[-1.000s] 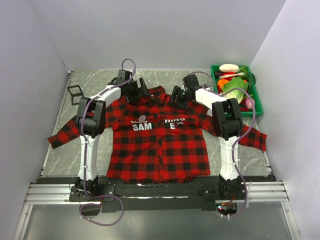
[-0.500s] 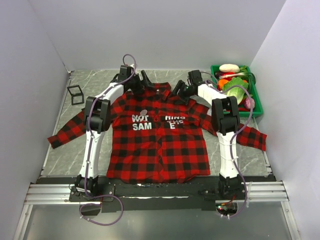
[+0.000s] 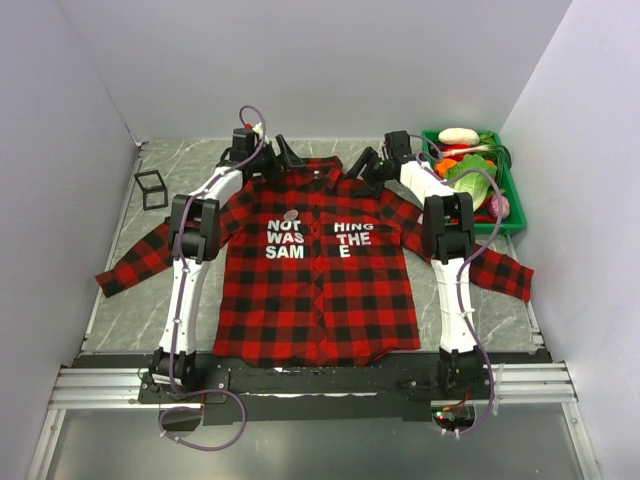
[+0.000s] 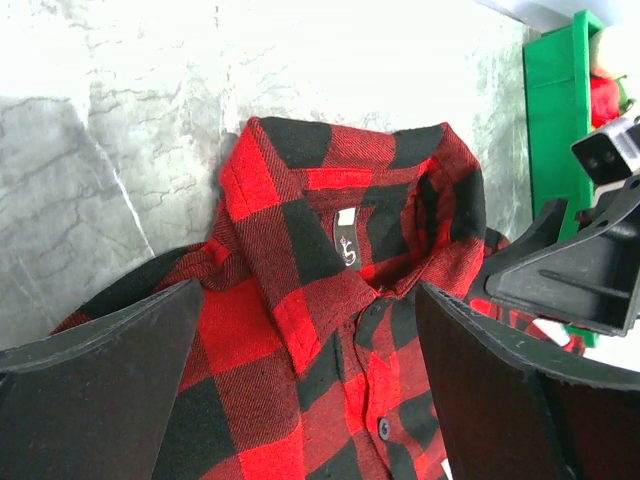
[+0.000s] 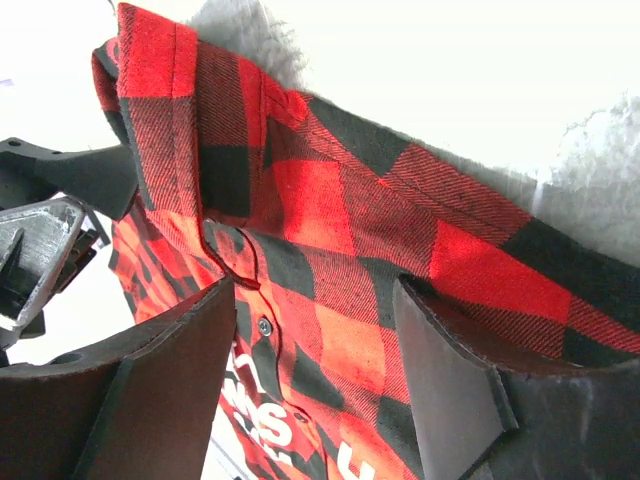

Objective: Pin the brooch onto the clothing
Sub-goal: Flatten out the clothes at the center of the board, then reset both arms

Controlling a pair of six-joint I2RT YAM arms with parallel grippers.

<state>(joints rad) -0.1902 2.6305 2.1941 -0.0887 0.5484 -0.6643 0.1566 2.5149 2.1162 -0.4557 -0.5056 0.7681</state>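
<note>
Brooch (image 3: pixel 291 213) sat on shirt (image 3: pixel 320 290) chest, just far of lettering (image 3: pixel 285 240); pinning looked done. Left gripper (image 3: pixel 284 157), right gripper (image 3: pixel 362 163) by collar (image 4: pixel 300 170), both released, empty.

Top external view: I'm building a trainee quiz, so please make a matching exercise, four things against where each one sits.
Things:
1. brooch
2. wire cube
3. green bin
4. shirt

Places:
A. far right corner
B. spread flat in the middle
C. on the chest, just above the letters "NOT"
D. far left, apart from the cloth

Pairs: 1-C, 2-D, 3-A, 4-B
</note>
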